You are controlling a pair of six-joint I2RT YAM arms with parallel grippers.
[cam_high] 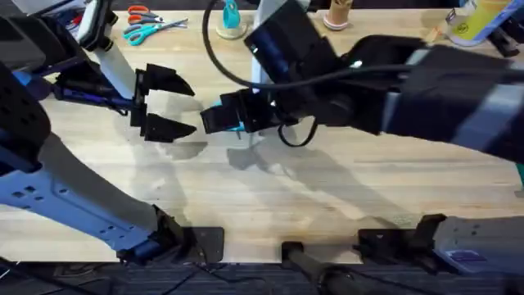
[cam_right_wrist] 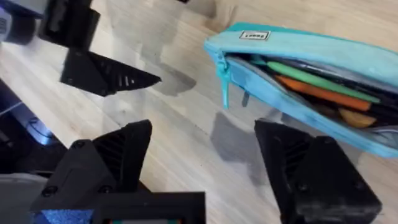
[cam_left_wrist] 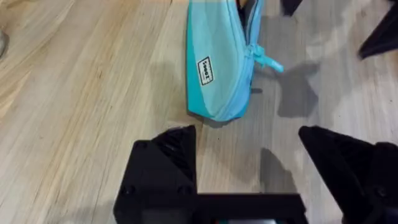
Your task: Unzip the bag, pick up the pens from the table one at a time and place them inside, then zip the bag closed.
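The bag [cam_right_wrist: 311, 68] lies open on the desk [cam_left_wrist: 81, 93], green and orange pens [cam_right_wrist: 311, 84] inside. My left fingers [cam_left_wrist: 249, 180] and right fingers [cam_right_wrist: 205, 162] are wide, empty. Next I must catch the zipper pull [cam_left_wrist: 267, 61] and close it

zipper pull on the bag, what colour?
Light turquoise, same as the bag. The zipper pull shows best in the right wrist view.

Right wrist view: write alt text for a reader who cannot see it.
A light blue bag lies unzipped on the wooden table, with a green pen and an orange pen inside. The right pincer sits open just short of its zipper end, and the left pincer is open farther off.
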